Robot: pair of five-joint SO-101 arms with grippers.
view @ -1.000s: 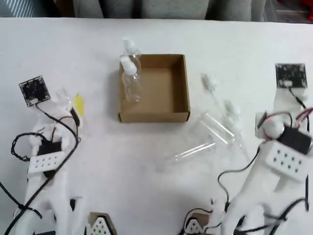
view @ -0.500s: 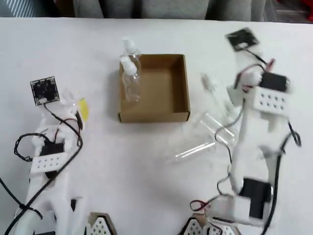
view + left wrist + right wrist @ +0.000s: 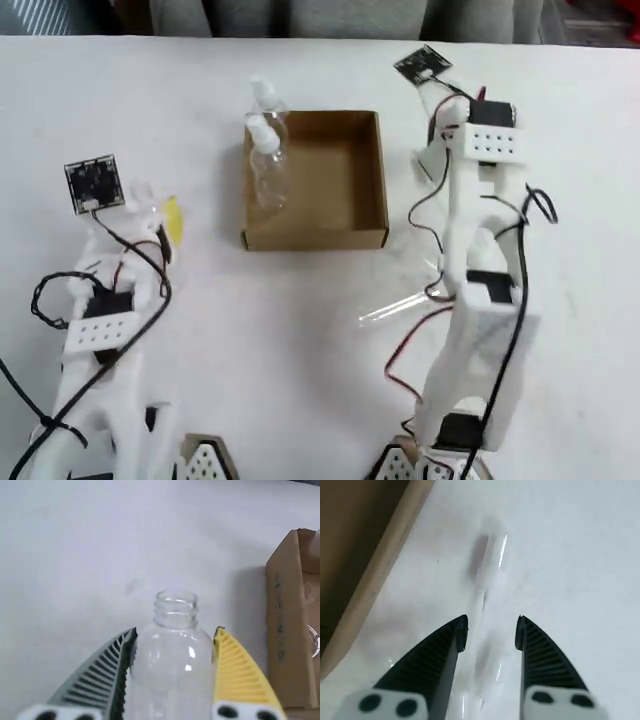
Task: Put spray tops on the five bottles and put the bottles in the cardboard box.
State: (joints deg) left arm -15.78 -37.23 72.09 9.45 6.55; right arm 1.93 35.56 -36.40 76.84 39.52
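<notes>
Beside the cardboard box (image 3: 380, 570), a spray top (image 3: 490, 555) lies lengthwise ahead of the open right gripper (image 3: 491, 625); the left gripper (image 3: 175, 631) clamps a bottle (image 3: 172, 667).

This seems to be a robotics lab or a hobby workshop. On a plain white worktop (image 3: 300, 400) stand two white plastic arms, the left arm (image 3: 100, 330) and the right arm (image 3: 480, 290), with black and red wires (image 3: 398, 350) hanging loose along them. A bare circuit board (image 3: 92, 183) sits on each wrist. The left end effector (image 3: 176, 630) has ribbed plastic fingers (image 3: 100, 680), one grey, one yellow.
</notes>
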